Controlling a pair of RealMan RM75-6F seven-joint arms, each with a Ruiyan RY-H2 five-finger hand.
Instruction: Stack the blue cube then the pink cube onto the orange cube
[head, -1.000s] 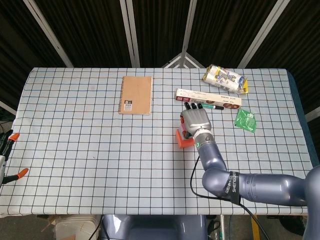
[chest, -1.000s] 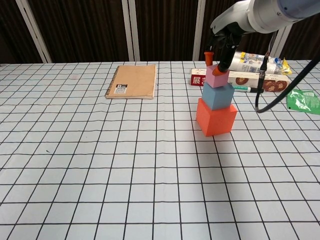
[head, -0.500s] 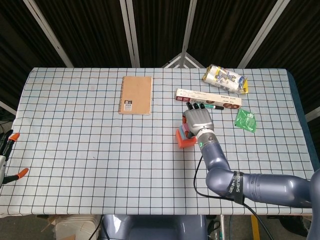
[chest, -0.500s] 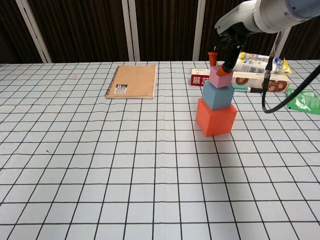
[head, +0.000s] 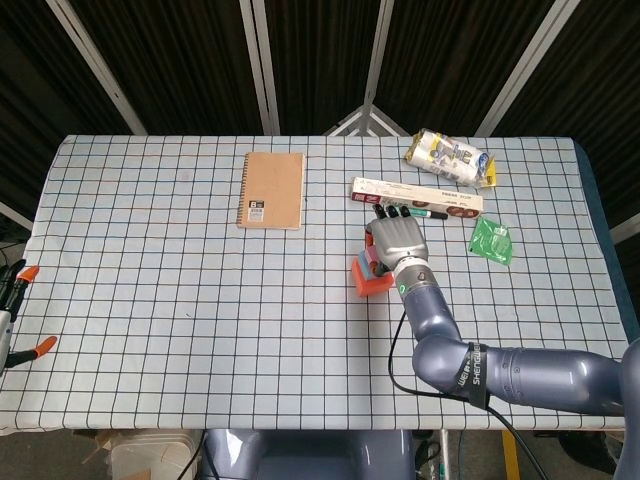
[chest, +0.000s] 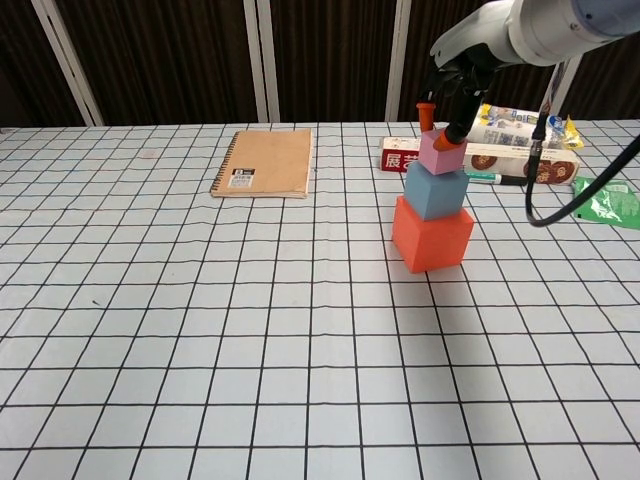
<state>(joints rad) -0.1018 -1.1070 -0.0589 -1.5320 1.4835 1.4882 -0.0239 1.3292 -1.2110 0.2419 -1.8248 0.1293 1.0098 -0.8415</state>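
1. Cubes stand stacked right of the table's middle: the orange cube (chest: 432, 234) sits on the checked tablecloth (chest: 200, 330), the blue cube (chest: 435, 190) rests on top of it, and the pink cube (chest: 440, 153) sits on the blue one.
2. Each upper cube is turned a little against the one below, so the edges do not line up.
3. From the head view the right hand (head: 395, 240) covers most of the stack; only parts of the three cubes show at its left side.
4. In the chest view the right hand (chest: 452, 95) hangs directly over the pink cube, orange-tipped fingers (chest: 426, 110) pointing down at its top corners. The tips are at or touching the cube's top edge; whether they pinch it cannot be told.
5. The left hand is in sight at the left edge of the head view.
6. A brown spiral notebook (chest: 263, 162) lies flat, well to the left of the stack.
7. Behind the stack lies a long flat box (head: 416, 197) with a marker pen (head: 425, 212) just in front of it.
8. A snack packet (head: 450, 156) lies at the far right corner and a green sachet (head: 491, 240) near the right edge.
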